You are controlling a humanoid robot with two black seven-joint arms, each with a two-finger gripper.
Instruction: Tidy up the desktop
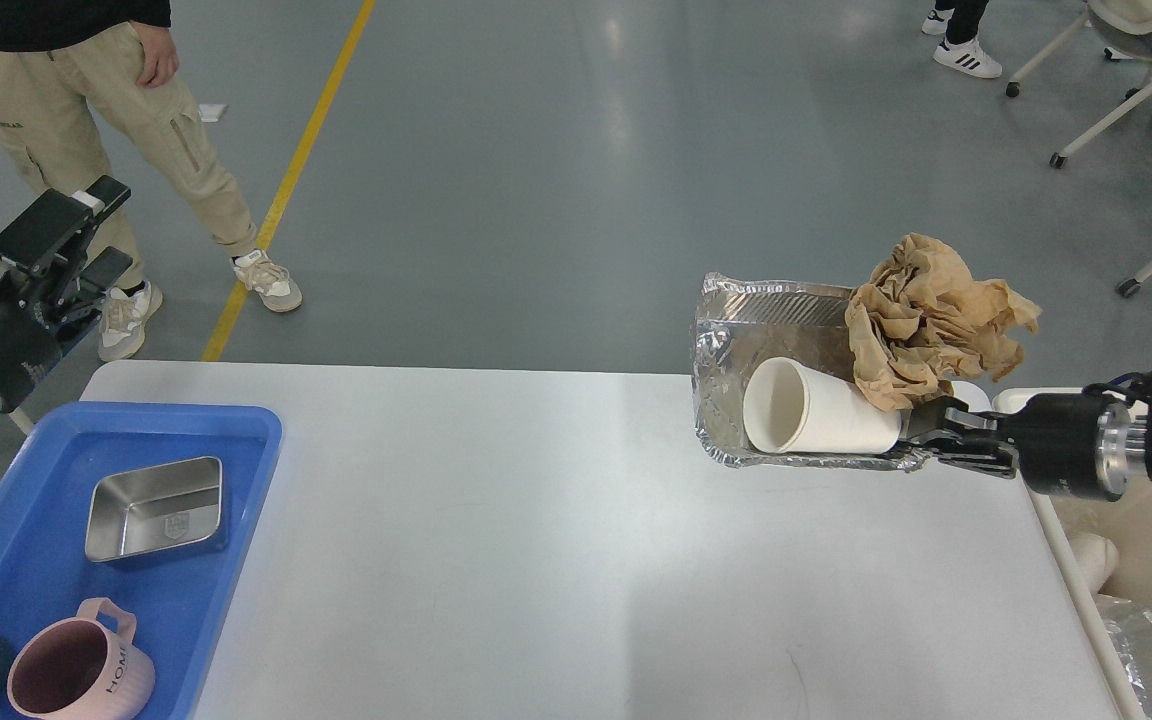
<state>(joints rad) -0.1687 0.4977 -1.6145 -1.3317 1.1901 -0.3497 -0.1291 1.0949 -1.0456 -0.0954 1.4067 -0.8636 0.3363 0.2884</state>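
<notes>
At far left the left gripper (71, 235) hangs off the desk with its fingers spread, holding nothing. The desktop (536, 540) fills the lower middle. At right the right gripper (926, 440) pinches the foil tray's (736, 330) rim — tilted, so cup (816, 408) or paper (936, 325) could slide out.

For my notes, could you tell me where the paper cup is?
The paper cup lies on its side in the foil tray, held by the right gripper above the desktop's right side.
</notes>
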